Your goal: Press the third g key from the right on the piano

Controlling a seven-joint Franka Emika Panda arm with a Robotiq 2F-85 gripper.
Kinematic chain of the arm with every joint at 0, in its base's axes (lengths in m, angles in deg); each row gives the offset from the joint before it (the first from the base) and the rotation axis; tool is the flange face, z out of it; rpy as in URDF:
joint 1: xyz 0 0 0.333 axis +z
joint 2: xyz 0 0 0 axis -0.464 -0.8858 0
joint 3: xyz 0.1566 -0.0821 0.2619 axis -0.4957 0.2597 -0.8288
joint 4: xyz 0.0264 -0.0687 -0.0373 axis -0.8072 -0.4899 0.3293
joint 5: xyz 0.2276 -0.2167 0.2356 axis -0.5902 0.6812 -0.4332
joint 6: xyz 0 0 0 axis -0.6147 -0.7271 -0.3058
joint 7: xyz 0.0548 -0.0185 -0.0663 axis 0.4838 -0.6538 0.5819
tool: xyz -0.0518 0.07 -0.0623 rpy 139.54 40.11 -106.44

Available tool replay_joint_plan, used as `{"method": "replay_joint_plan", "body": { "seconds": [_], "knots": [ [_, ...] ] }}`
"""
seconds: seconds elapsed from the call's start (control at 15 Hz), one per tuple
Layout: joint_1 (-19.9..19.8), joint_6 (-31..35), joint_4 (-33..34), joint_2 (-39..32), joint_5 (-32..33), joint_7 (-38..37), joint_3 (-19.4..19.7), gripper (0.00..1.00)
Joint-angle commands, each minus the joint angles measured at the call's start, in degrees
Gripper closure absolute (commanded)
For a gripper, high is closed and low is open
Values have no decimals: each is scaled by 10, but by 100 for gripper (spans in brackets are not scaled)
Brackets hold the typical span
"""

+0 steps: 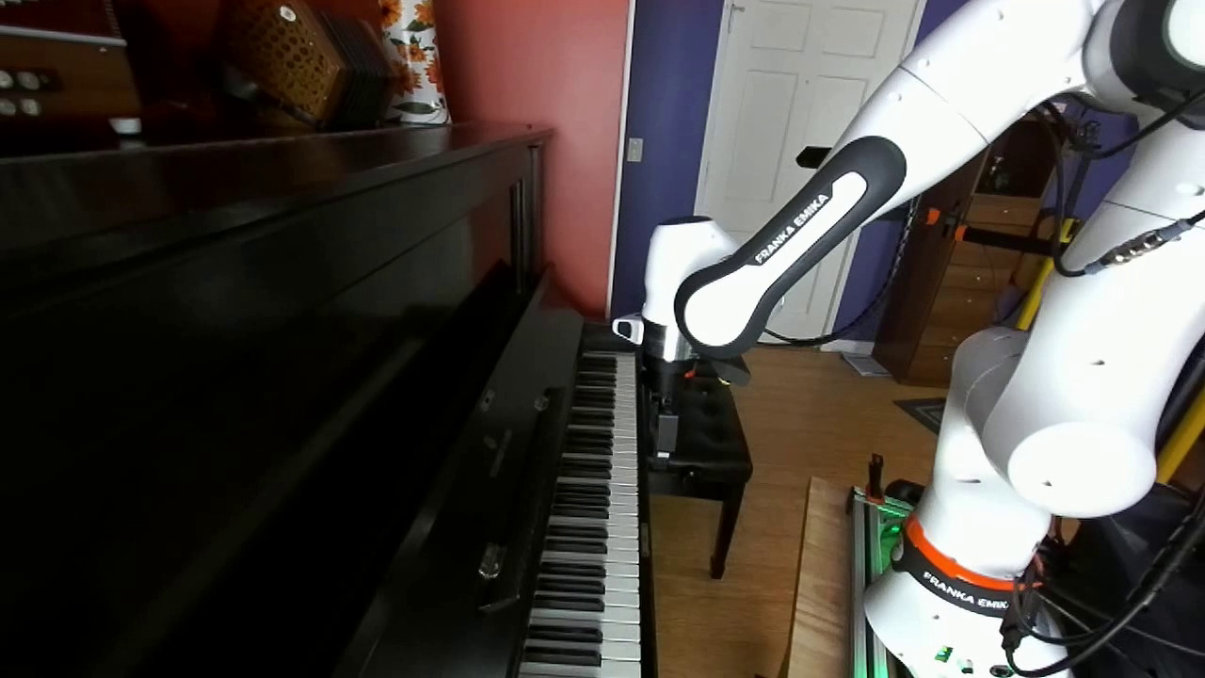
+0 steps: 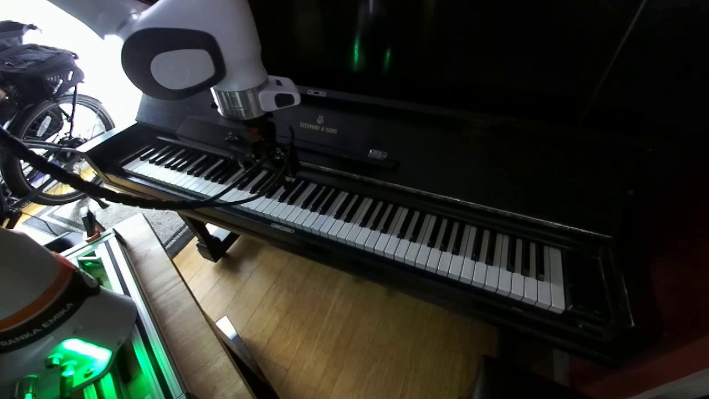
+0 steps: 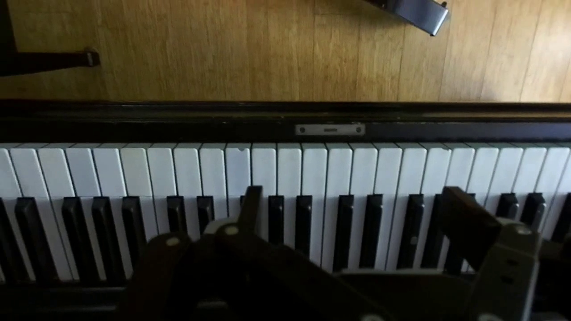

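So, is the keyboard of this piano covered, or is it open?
Open: the piano shows its white keys and black keys uncovered in all three views.

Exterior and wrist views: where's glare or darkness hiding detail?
Wrist view: white keys clear, but the dark claw blends into black keys; in an exterior view: glare behind the bicycle and green reflections on the piano; in both exterior views: much of it is near-black.

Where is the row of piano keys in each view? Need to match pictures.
In an exterior view: row of keys, mid-frame to bottom edge.
In an exterior view: row of keys, slanting down to the right.
Wrist view: row of keys, spanning the full width.
Shared landmark: the hand, in all three.
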Motion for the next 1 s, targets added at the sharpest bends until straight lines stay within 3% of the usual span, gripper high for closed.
{"method": "replay_joint_plan", "body": {
  "seconds": [0.0,0.6,0.67,0.73,0.93],
  "knots": [
    [-26,44,35,-90,42,52,5,0],
    [-109,94,149,-271,16,189,-18,0],
    [-115,93,163,-283,23,176,-18,0],
    [-110,84,131,-243,32,158,-23,0],
    [-123,85,158,-274,34,160,-25,0]
  ]
}}
